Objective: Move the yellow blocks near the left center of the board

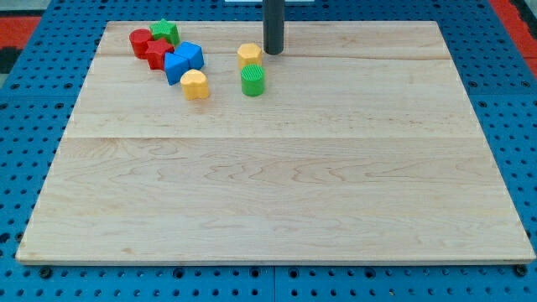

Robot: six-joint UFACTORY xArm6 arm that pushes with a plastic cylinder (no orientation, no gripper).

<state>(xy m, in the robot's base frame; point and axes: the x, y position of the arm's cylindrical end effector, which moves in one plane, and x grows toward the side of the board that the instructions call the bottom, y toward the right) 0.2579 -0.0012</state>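
A yellow hexagonal block [249, 54] sits near the view's top centre, touching a green cylinder [252, 80] just below it. A second yellow block [195, 85], rounded like a heart, lies to the left, just below the blue blocks. My tip [273, 51] stands just to the right of the yellow hexagonal block, close to it but with a small gap.
A cluster sits at the view's top left: a red cylinder [140, 42], a red block [159, 54], a green block [166, 33] and two blue blocks [190, 55] [175, 69]. The wooden board [277, 184] lies on a blue pegboard.
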